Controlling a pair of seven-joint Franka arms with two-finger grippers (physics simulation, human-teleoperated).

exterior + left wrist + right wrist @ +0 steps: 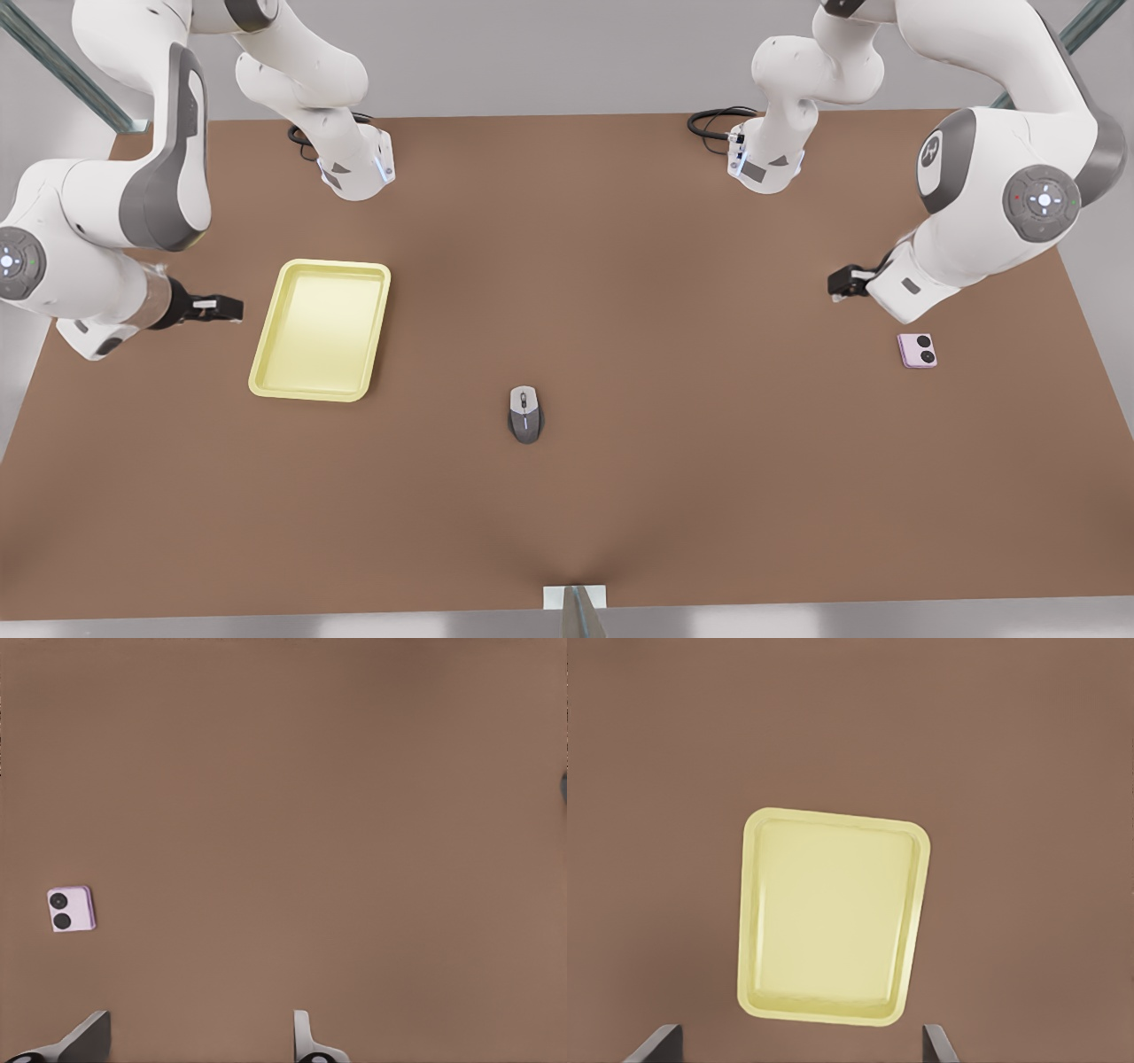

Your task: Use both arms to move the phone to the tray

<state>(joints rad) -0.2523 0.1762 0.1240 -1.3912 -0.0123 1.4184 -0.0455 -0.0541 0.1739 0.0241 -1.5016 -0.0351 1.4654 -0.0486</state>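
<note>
Phone (917, 350) flat on counter (673, 266), just beside our left jaws (838, 282) | both jaws wide open, empty | tray (266, 372) near right jaws (232, 308), well apart from phone

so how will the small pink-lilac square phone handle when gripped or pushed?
The small pink-lilac square phone lies flat on the brown table, so it probably slides rather than rolls or tips. It looks like a rigid thin slab, likely light; the low profile may make an edge pinch tricky.
</note>
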